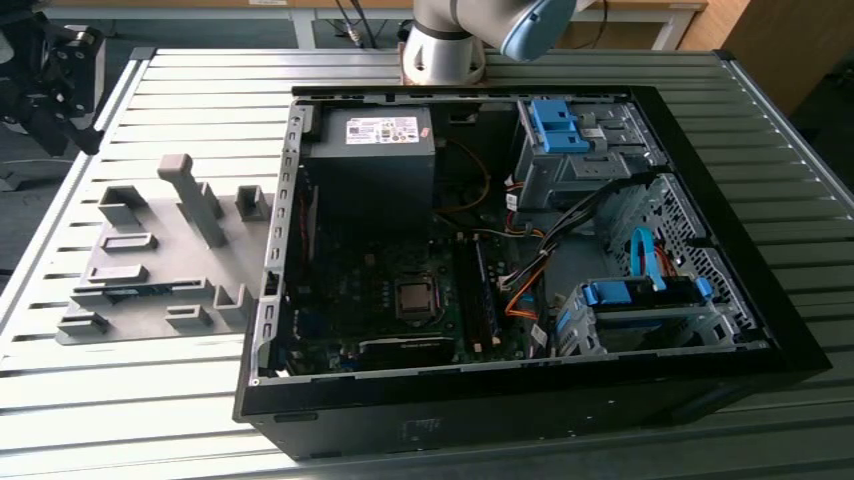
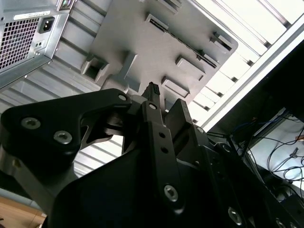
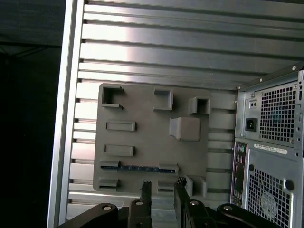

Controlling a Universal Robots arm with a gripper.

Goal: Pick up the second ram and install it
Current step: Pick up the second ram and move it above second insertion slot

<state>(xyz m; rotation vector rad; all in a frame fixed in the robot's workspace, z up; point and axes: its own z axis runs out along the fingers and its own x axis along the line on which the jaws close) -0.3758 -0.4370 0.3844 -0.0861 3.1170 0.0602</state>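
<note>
Blue-green long flat circuit-board ram stick lies at nine o'clock of the black metal box case (exterior view); the claw, apart, should straddle it squarely.

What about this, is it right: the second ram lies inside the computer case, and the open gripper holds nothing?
No: the first wrist view shows the second ram lying on the gray tray; the open gripper holds nothing.

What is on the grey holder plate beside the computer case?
The second ram lies in a slot on the plate; the other holders look empty. The gripper hides part of one edge.
</note>
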